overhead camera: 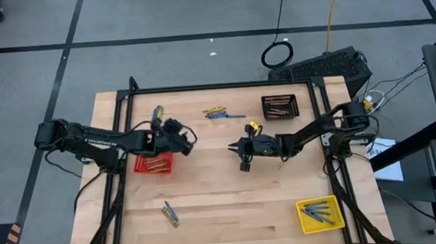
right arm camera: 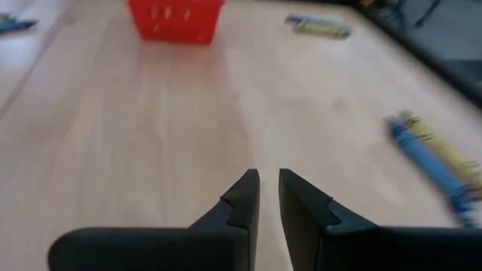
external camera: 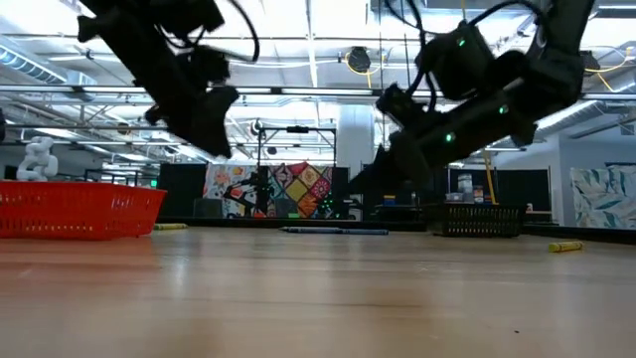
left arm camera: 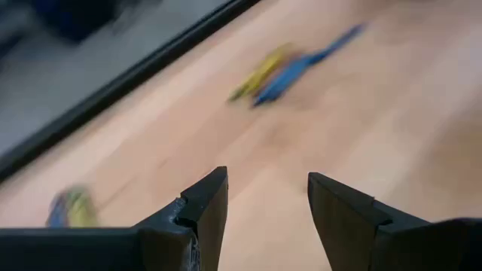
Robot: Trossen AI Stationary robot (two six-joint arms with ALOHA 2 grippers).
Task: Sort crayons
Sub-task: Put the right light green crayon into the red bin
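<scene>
Loose crayons lie flat on the wooden table: a yellow and blue group point(overhead camera: 217, 112) toward the far edge, also in the left wrist view point(left arm camera: 286, 68) and the right wrist view point(right arm camera: 433, 162). Others are a pair point(overhead camera: 157, 115) at the far left, one yellow crayon point(overhead camera: 253, 125), and a pair point(overhead camera: 170, 212) near the front. My left gripper point(overhead camera: 188, 139) point(left arm camera: 267, 181) hangs open above the table beside the red basket point(overhead camera: 153, 163). My right gripper point(overhead camera: 233, 146) point(right arm camera: 269, 179) hovers mid-table, fingers a narrow gap apart, holding nothing.
A black mesh basket point(overhead camera: 279, 106) stands at the far right and holds crayons. A yellow basket point(overhead camera: 320, 213) with blue crayons stands at the near right corner. The red basket holds yellow crayons. A dark frame point(overhead camera: 223, 85) runs along the table's far edge. Bare wood lies between the two grippers.
</scene>
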